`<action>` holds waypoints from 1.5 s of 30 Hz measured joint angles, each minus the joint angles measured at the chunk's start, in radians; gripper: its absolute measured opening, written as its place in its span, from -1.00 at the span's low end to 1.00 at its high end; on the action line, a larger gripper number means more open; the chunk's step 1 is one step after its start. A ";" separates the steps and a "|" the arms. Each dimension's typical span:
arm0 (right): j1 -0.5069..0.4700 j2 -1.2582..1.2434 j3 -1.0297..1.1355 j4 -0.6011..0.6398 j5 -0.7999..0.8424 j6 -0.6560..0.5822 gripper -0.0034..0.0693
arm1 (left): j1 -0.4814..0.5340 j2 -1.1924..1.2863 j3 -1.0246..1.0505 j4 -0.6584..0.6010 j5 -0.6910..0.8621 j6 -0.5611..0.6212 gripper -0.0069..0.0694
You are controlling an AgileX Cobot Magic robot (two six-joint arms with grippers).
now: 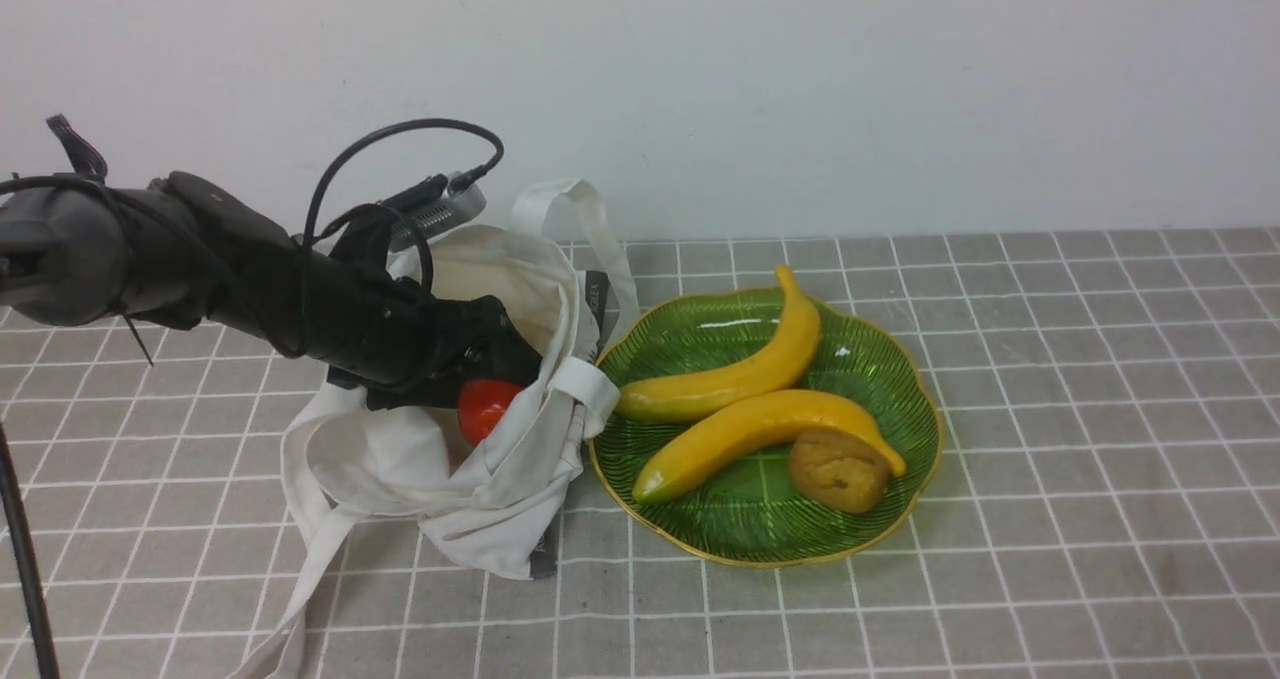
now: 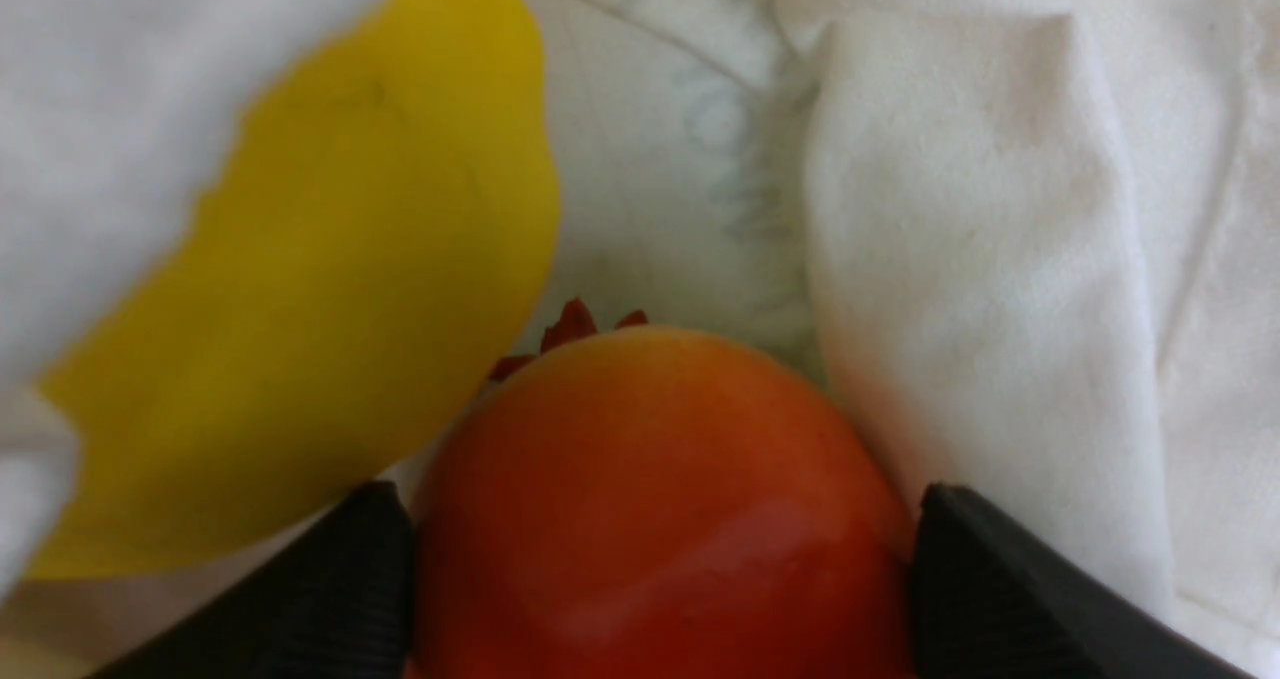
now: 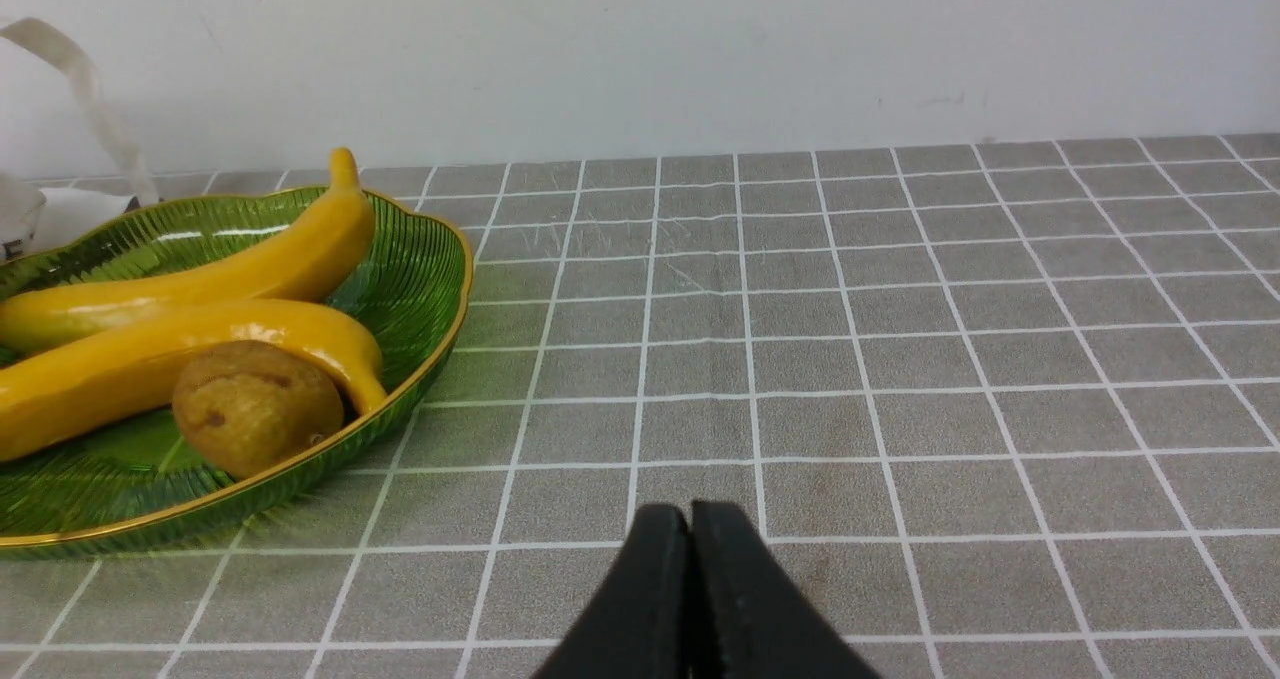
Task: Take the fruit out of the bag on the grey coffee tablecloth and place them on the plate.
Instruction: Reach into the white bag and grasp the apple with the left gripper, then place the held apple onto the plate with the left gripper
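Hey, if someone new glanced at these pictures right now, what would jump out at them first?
The black left gripper is deep in the white bag on the left. Its open fingers straddle a shiny red fruit, and a yellow fruit lies beside it in the bag. Next comes the green plate just right of the bag, holding two bananas and a brown fruit.

Red-orange fruit [image 2: 650,499], yellow lemon [image 2: 330,289], green plate [image 1: 870,359], white-gridded grey tablecloth [image 1: 1100,459].
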 joint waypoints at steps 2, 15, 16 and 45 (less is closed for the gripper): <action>0.000 0.000 0.000 0.000 0.000 0.000 -0.94 | -0.005 -0.030 0.002 0.085 -0.003 -0.013 0.69; 0.000 0.000 0.000 0.000 0.000 0.000 -0.94 | -0.006 -0.365 0.004 0.612 0.001 -0.224 0.68; 0.000 0.000 0.000 0.000 0.000 0.000 -0.94 | -0.006 -0.386 -0.006 0.636 0.007 -0.250 0.68; 0.000 0.000 0.000 0.000 0.000 0.000 -0.94 | -0.573 -0.098 -0.092 0.472 -0.216 -0.408 0.68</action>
